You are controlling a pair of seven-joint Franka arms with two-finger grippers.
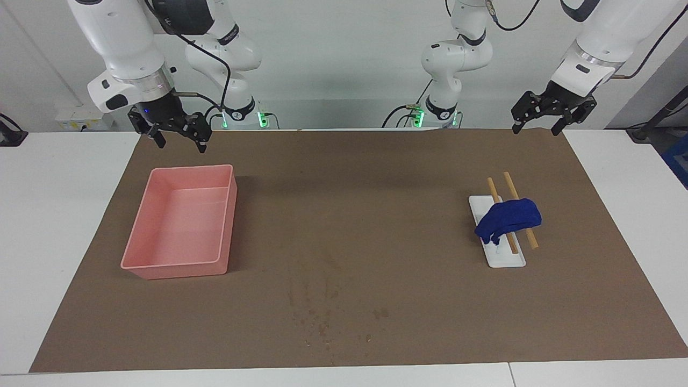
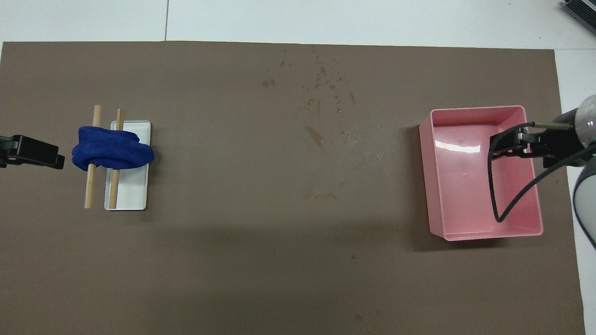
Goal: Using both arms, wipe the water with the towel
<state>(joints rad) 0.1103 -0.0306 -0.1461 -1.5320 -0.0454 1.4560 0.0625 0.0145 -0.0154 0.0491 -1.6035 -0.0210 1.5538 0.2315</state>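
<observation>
The deep-blue towel point(image 1: 508, 220) lies bunched over two wooden sticks point(image 1: 513, 188), one over a small white dish point(image 1: 508, 258) and the other beside it, toward the left arm's end of the table; it also shows in the overhead view point(image 2: 111, 154). Water droplets point(image 1: 322, 320) darken the brown mat point(image 1: 376, 215) near its edge farthest from the robots, and show in the overhead view point(image 2: 326, 88). My left gripper point(image 1: 537, 128) hangs open and empty in the air, over the mat toward the left arm's end from the towel point(image 2: 35, 156). My right gripper point(image 1: 181, 142) hangs open and empty over the pink tray point(image 1: 177, 220).
The pink tray point(image 2: 484, 230) stands at the right arm's end of the mat, with a wet sheen on its floor. A black cable point(image 2: 493, 186) loops from the right wrist over the tray. White table shows around the mat.
</observation>
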